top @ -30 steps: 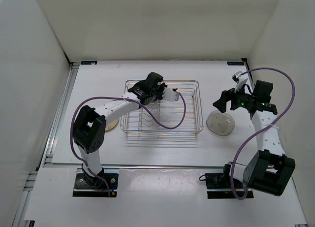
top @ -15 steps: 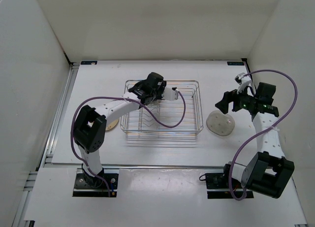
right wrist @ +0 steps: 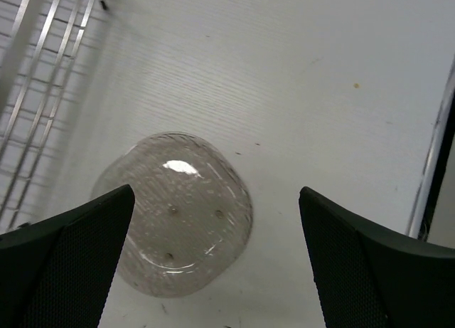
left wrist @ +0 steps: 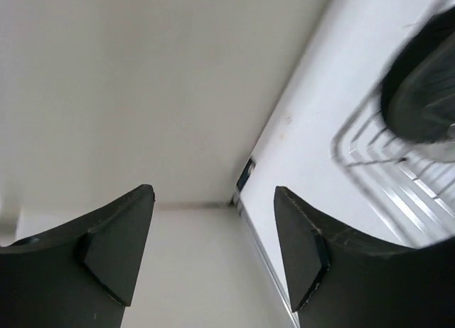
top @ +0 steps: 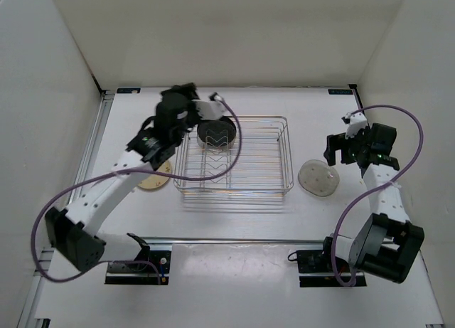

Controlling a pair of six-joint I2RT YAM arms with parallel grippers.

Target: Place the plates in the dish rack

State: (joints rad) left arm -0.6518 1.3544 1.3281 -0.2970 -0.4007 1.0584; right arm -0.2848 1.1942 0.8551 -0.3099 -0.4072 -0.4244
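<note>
Robot lab test cell: plain white panels (top: pixel 213 29) boxing a white table (top: pixel 313 122), aluminium rail (top: pixel 84 164) at 9 o'clock.

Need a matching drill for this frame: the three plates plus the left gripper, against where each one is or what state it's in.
Things:
1. black plate
2. clear plate
3. yellow plate
4. left gripper

Place or state:
A. right of the rack
B. open, empty
C. inside the rack
D. left of the rack

Pairs: 1-C, 2-A, 3-D, 4-B
</note>
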